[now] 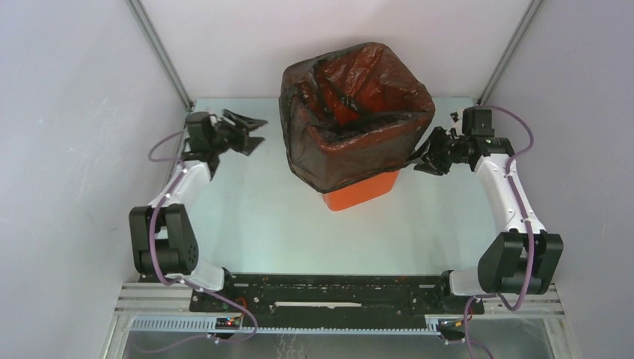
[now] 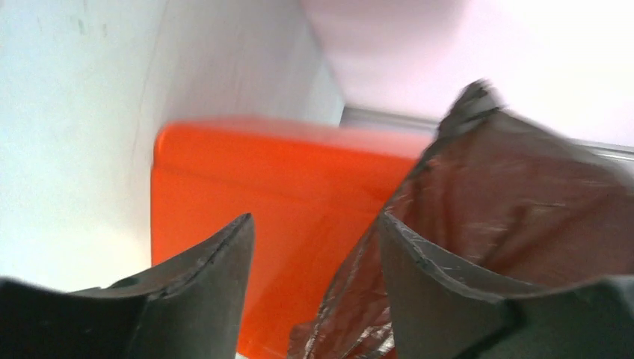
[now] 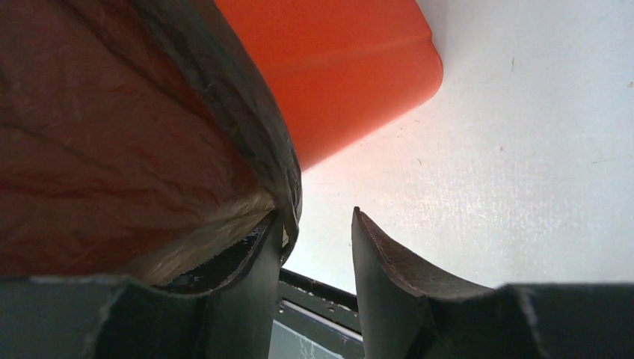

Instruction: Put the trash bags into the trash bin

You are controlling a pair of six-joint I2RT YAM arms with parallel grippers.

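Observation:
The orange trash bin [image 1: 359, 191] stands mid-table. The black trash bag [image 1: 351, 112] lines it, its mouth open and its edge folded down over the rim and most of the walls. My left gripper [image 1: 243, 131] is open and empty, a little left of the bin and apart from it. In the left wrist view the bin [image 2: 247, 194] and the bag [image 2: 508, 202] lie beyond the open gripper [image 2: 314, 224]. My right gripper [image 1: 426, 161] is open at the bin's right side. In the right wrist view the bag [image 3: 112, 149] drapes over the outside of one finger [image 3: 254, 269]; its edge lies in the gap between the jaws. The bin's base [image 3: 336, 60] shows above.
Grey walls enclose the table [image 1: 254, 217] on the left, right and back. A black base rail [image 1: 321, 292] runs along the near edge between the arm bases.

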